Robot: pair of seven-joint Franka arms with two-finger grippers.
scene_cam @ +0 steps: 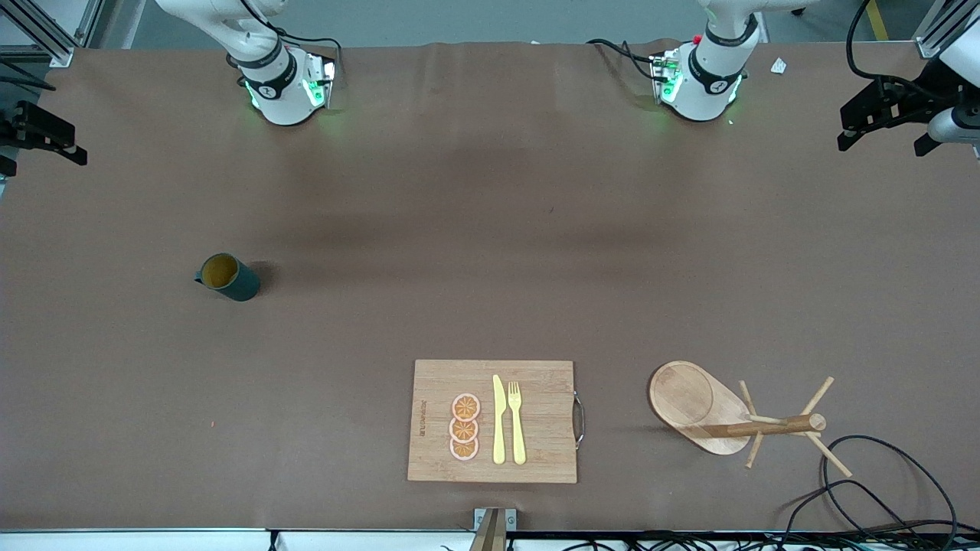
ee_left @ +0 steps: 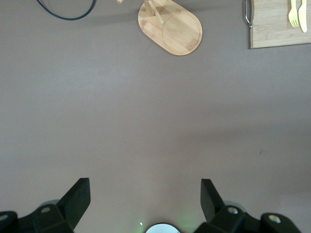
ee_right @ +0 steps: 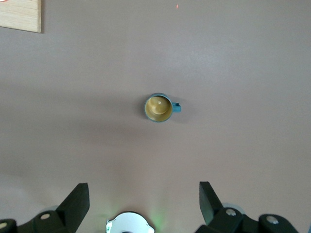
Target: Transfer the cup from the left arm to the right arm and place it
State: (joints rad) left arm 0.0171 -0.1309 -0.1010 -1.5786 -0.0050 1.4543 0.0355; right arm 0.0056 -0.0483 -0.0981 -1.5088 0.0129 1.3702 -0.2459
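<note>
Toward the right arm's end of the table (scene_cam: 490, 214), the cup (scene_cam: 228, 277) is seen upright, held by neither spread gripper: left gripper (ee_left: 145, 201), right gripper (ee_right: 144, 201). Either stage fits.

Both arms leave the front view at its top edge, but both pincers show there. Each wrist view cuts its own pincer (ee_left: 145, 194) (ee_right: 144, 194) off at the bottom, the left one also clipping the cutting board (ee_left: 272, 29) and the rack's pegs (ee_left: 153, 9).
</note>
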